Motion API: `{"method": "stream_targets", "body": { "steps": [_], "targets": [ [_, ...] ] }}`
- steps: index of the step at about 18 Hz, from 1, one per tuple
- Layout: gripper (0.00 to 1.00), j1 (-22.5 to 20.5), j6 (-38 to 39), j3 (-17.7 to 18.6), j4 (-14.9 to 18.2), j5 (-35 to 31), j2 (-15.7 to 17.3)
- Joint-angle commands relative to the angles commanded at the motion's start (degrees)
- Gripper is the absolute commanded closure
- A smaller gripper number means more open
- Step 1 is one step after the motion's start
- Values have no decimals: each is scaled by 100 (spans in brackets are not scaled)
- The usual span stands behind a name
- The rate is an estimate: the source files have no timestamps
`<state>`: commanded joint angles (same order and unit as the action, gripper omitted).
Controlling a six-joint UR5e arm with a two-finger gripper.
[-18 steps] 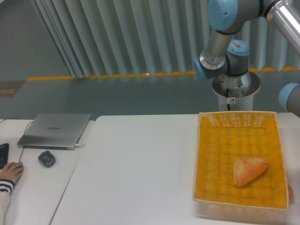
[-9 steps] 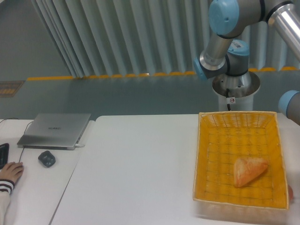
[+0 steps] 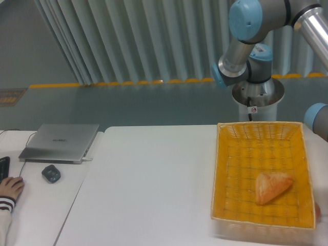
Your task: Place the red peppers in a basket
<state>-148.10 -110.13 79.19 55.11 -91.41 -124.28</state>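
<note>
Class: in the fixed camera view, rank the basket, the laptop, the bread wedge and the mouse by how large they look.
1. basket
2. laptop
3. bread wedge
4. mouse

The gaps between them are clear, so nothing ties.

You have a single fixed view, set in front of the tabletop (image 3: 154, 184) and raised, looking down and across it toward the pleated curtain wall (image 3: 143, 41) behind. It sits at middling range: you see the laptop (image 3: 60, 142) at the left edge and the basket (image 3: 221, 169) at the right. The arm's base (image 3: 256, 95) stands at the far side; its upper links run out of frame at top right, so the hand is outside your view.
</note>
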Motion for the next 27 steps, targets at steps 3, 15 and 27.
{"method": "stream_targets", "body": {
  "steps": [3,15,27],
  "targets": [
    [0,0,-9,27,-9,-35,0],
    [0,0,-9,0,-18,-202,-53],
    [0,9,44,18,-88,-202,-97]
  ]
}}
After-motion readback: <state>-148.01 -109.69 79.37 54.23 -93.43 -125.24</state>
